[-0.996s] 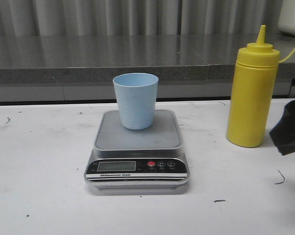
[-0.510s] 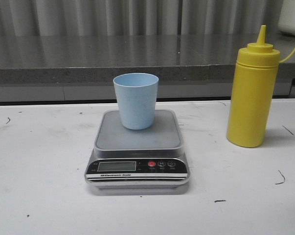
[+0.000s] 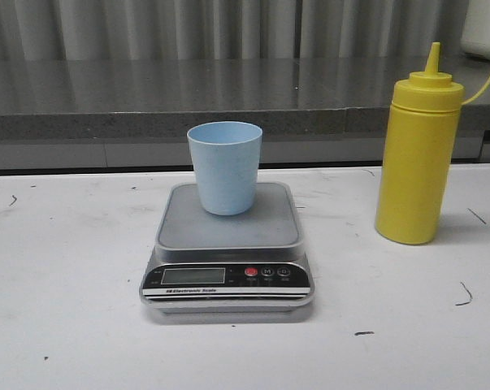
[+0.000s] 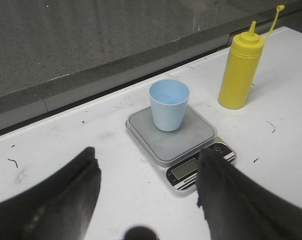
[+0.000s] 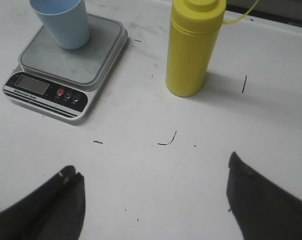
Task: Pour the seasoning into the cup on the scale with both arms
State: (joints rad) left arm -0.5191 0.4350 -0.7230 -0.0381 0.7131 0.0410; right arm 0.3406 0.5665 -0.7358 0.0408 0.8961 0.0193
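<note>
i see my left gripper (image 4: 148,195) partly open, holding nothing, above the table (image 3: 66,325). the cup (image 3: 225,166) stands upright on the scale (image 3: 227,244) mid-table. the seasoning (image 3: 418,154) stands upright, well apart to its right. my right gripper (image 5: 153,200) gapes wide, holding nothing.

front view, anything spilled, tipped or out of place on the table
Nothing stands out. The pale blue cup stands upright on the scale, toward its back edge, and the yellow squeeze bottle stands upright to its right, cap off the nozzle. The white table shows only small dark scuffs, no spill.
</note>
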